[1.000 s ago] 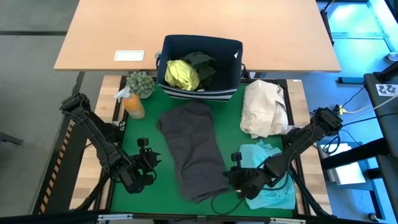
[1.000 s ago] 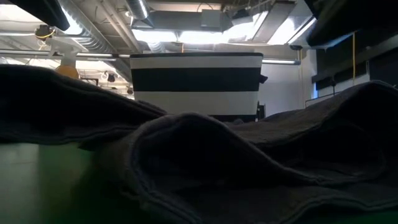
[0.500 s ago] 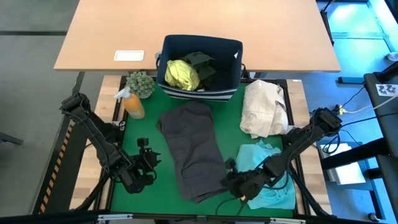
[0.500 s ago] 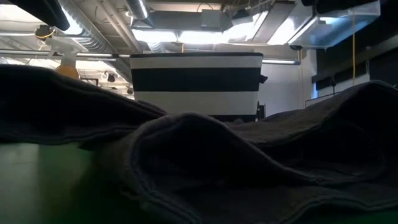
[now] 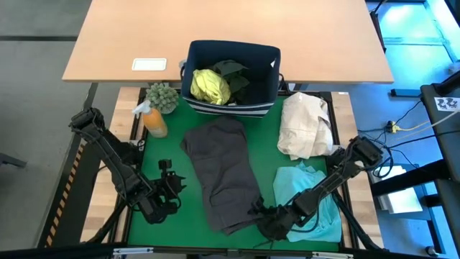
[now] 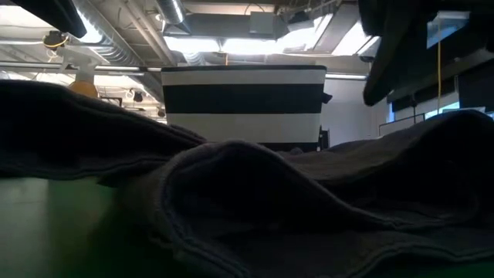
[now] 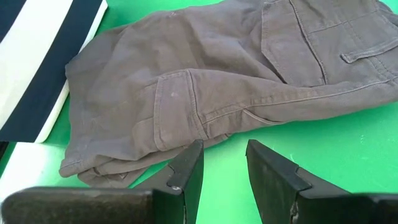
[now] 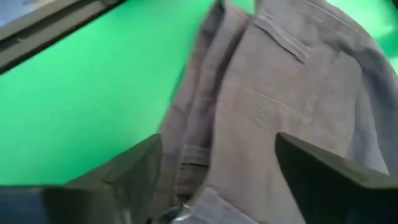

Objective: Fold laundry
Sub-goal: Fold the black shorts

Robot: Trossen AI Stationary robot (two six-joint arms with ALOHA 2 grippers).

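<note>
A charcoal grey garment (image 5: 224,174) lies folded on the green mat (image 5: 180,162); it fills the foreground of the low view (image 6: 255,208). A turquoise garment (image 5: 313,205) lies crumpled at the near right. A yellow-green shirt (image 5: 210,86) and a dark garment (image 5: 235,72) lie in the navy bin (image 5: 267,72). My right gripper (image 5: 259,214) is open over the grey garment's near right corner (image 8: 217,137), one finger on either side. My left gripper (image 7: 224,165) hovers open over bare mat, left of the grey garment (image 7: 205,81), with nothing between its fingers. My right gripper slants down from the table's right side over the grey garment's near right corner (image 8: 205,186). I cannot tell whether its fingers (image 8: 134,171) touch the cloth.
A cream-beige cloth bundle (image 5: 305,126) lies at the far right of the mat. An orange spray bottle (image 5: 153,119) and a small green plant (image 5: 162,96) stand at the far left corner. The bin's striped base (image 6: 243,104) stands behind the grey cloth. A wooden table (image 5: 323,36) lies beyond.
My right gripper has gone down and toward the table's left and near edge, from above the grey garment's right edge to its near right corner, rolling its wrist on the way. The garments lie as before.
</note>
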